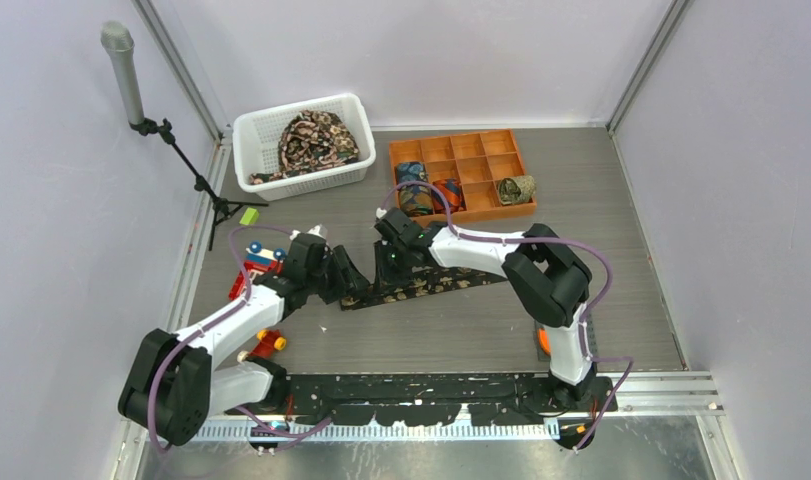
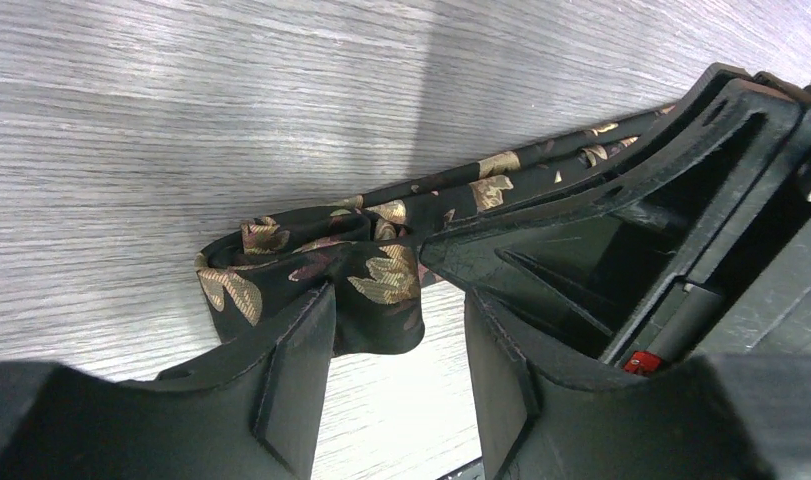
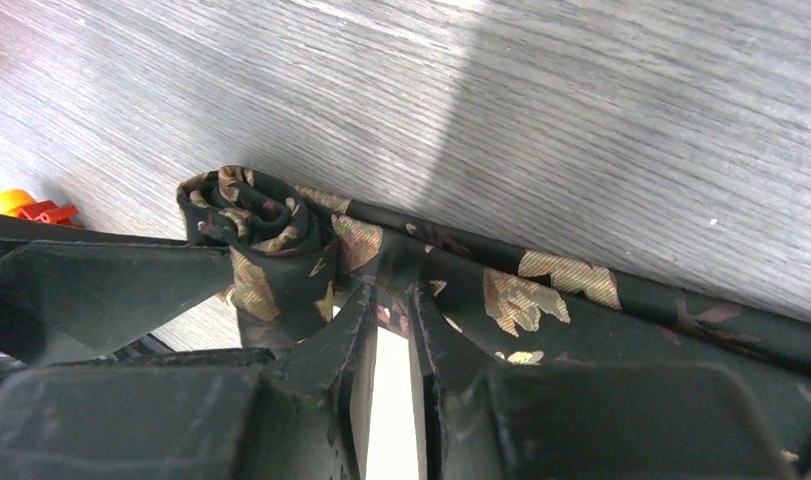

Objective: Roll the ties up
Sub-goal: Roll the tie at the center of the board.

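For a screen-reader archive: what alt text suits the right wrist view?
A black, leaf-printed tie lies on a grey table, one end wound into a roll. The right gripper, fingers nearly closed, touches the tie beside the roll.

L arm (image 1: 231,320) & R arm (image 1: 501,250) reach fwd, elbows bent, wrists pitched down, tips near each other. L gripper (image 1: 347,282) (image 2: 396,310): jaws well apart. R gripper (image 1: 391,266) (image 3: 391,300): jaws nearly together, slim gap; grip unclear.
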